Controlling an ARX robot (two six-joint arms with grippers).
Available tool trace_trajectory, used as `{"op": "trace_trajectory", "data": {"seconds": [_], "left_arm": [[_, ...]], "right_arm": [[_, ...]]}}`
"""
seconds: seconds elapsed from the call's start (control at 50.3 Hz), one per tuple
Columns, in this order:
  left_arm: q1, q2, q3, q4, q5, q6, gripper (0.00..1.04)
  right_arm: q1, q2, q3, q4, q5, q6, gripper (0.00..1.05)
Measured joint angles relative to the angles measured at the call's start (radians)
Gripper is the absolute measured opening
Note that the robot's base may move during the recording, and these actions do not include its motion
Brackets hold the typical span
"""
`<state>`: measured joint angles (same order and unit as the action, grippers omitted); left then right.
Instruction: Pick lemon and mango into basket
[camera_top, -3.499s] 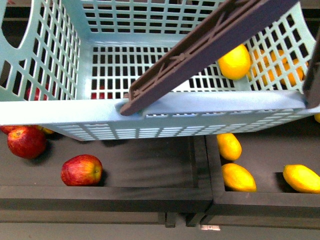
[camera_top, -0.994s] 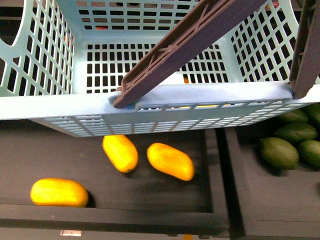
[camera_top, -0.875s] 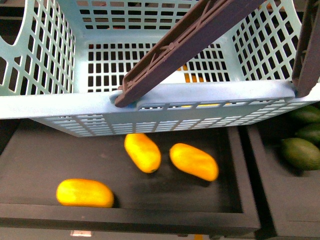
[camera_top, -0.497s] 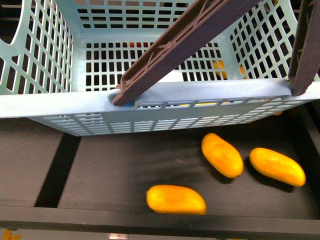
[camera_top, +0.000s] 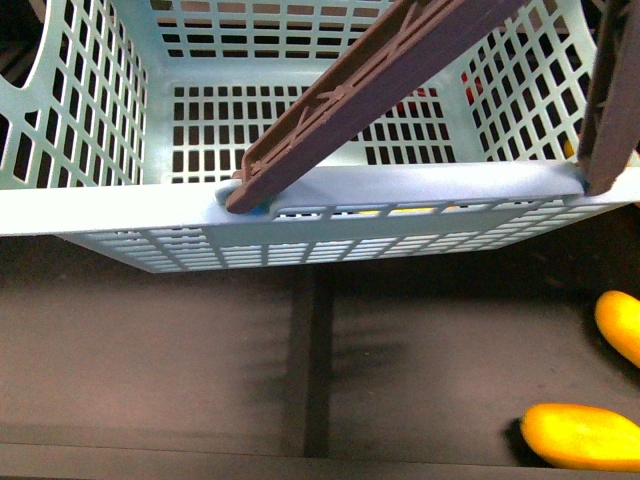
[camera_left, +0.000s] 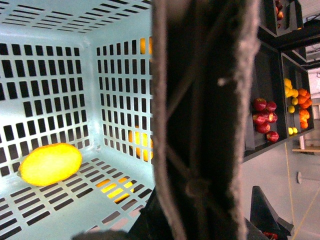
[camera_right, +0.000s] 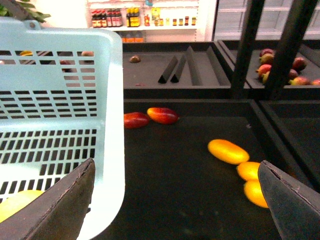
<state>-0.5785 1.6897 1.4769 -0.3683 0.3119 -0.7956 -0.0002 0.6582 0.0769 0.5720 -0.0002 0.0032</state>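
The aqua basket (camera_top: 300, 205) fills the top of the front view, its brown handle (camera_top: 370, 90) crossing it diagonally. My left gripper (camera_left: 200, 220) is shut on that handle (camera_left: 200, 100), which hides the jaws. The lemon (camera_left: 50, 164) lies on the basket floor and shows through the slots in the right wrist view (camera_right: 17, 202). Three yellow mangoes (camera_right: 228, 151) lie in a black tray right of the basket (camera_right: 60, 125); two show in the front view (camera_top: 580, 437). My right gripper (camera_right: 180, 200) is open and empty above the tray, between basket and mangoes.
A black tray with a divider (camera_top: 310, 370) lies under the basket. Two red-and-yellow mangoes (camera_right: 148, 117) lie further back in the tray. Dark shelf posts (camera_right: 287, 45) stand at the right. Shelves with apples (camera_left: 265, 117) and oranges (camera_left: 297, 97) stand beyond.
In the front view the yellow mangoes have slid from lower left to the far lower right and the green fruits have left view. The basket stays held in the same place in the view.
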Motion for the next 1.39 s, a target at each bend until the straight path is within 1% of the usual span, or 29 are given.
{"op": "trace_trajectory", "data": {"seconds": [0.199,0.219,0.239,0.278,0.298,0.318,0.338,0.378,0.398,0.437,0.457,0.497,0.517,0.557,0.577,0.616,0.636,0.696,0.716,0.795,0.855,0.895,0.914,0.974,1.034,1.054,1.113,1.233,1.392], "left_arm": [[0.018,-0.001,0.000,0.000,-0.032,0.008,0.04],[0.018,-0.001,0.000,0.000,-0.031,0.010,0.04],[0.016,-0.001,0.000,0.000,-0.030,0.010,0.04],[0.016,-0.001,0.000,0.000,-0.026,0.010,0.04],[0.015,-0.001,0.000,0.000,-0.019,0.006,0.04],[0.013,-0.001,0.000,0.000,-0.016,0.005,0.04],[0.010,-0.001,0.000,0.000,-0.014,0.003,0.04],[0.005,-0.001,0.000,0.000,-0.005,0.005,0.04],[0.003,-0.001,0.000,0.000,-0.003,0.005,0.04],[0.000,0.000,0.000,0.000,0.004,0.004,0.04],[0.000,0.000,0.000,0.000,0.004,0.004,0.04],[-0.003,0.000,0.000,0.000,0.010,0.003,0.04],[-0.004,0.000,0.000,0.000,0.012,0.002,0.04],[-0.005,0.000,0.000,0.000,0.013,0.001,0.04],[-0.006,0.000,0.000,0.000,0.013,0.000,0.04],[-0.005,0.000,0.000,0.000,0.008,0.000,0.04],[-0.005,0.000,0.000,0.000,0.003,0.000,0.04],[-0.002,0.000,0.000,0.000,-0.009,0.001,0.04],[0.000,0.000,0.000,0.000,-0.014,0.002,0.04],[0.001,0.000,0.000,0.000,-0.017,0.005,0.04],[0.001,0.000,0.000,0.000,-0.012,0.005,0.04],[0.001,0.000,0.000,0.000,-0.008,0.005,0.04],[0.001,0.000,0.000,0.000,-0.007,0.005,0.04],[0.001,0.000,0.000,0.000,-0.003,0.004,0.04],[0.001,0.000,0.000,0.000,0.000,0.004,0.04],[0.000,0.000,0.000,0.000,0.000,0.004,0.04],[0.000,0.000,0.000,0.000,0.002,0.003,0.04],[-0.002,0.000,0.000,0.000,0.002,0.003,0.04],[-0.001,0.000,0.000,0.000,-0.008,0.005,0.04]], "right_arm": [[0.001,0.002,0.000,0.000,-0.004,0.000,0.96],[0.005,0.003,0.005,-0.019,0.022,0.011,0.96],[0.015,0.013,0.040,-0.129,0.109,0.047,0.96],[0.002,0.050,0.109,-0.281,0.210,0.091,0.96],[-0.031,0.093,0.159,-0.362,0.243,0.107,0.96],[-0.060,0.127,0.189,-0.394,0.237,0.110,0.96],[-0.090,0.163,0.211,-0.402,0.220,0.110,0.96],[-0.171,0.252,0.259,-0.375,0.140,0.084,0.96],[-0.217,0.306,0.290,-0.344,0.080,0.053,0.96],[-0.281,0.380,0.335,-0.297,0.000,-0.002,0.96],[-0.297,0.398,0.347,-0.287,-0.019,-0.016,0.96],[-0.358,0.475,0.395,-0.256,-0.086,-0.074,0.96],[-0.401,0.533,0.429,-0.240,-0.146,-0.140,0.96],[-0.454,0.611,0.472,-0.240,-0.212,-0.225,0.96],[-0.489,0.669,0.503,-0.254,-0.264,-0.296,0.96],[-0.532,0.746,0.541,-0.280,-0.320,-0.382,0.96],[-0.559,0.801,0.571,-0.309,-0.359,-0.459,0.96],[-0.604,0.909,0.628,-0.378,-0.400,-0.625,0.96],[-0.622,0.958,0.655,-0.407,-0.401,-0.702,0.96],[-0.669,1.094,0.729,-0.480,-0.385,-0.911,0.96],[-0.694,1.175,0.774,-0.524,-0.359,-1.054,0.96],[-0.704,1.214,0.795,-0.543,-0.342,-1.118,0.96],[-0.707,1.226,0.803,-0.550,-0.336,-1.128,0.96],[-0.718,1.286,0.836,-0.583,-0.309,-1.228,0.96],[-0.723,1.323,0.855,-0.600,-0.292,-1.277,0.96],[-0.725,1.358,0.871,-0.614,-0.275,-1.321,0.96],[-0.725,1.410,0.901,-0.640,-0.245,-1.390,0.96],[-0.710,1.492,0.951,-0.664,-0.216,-1.471,0.96],[-0.660,1.594,1.034,-0.658,-0.203,-1.497,0.96]]}}
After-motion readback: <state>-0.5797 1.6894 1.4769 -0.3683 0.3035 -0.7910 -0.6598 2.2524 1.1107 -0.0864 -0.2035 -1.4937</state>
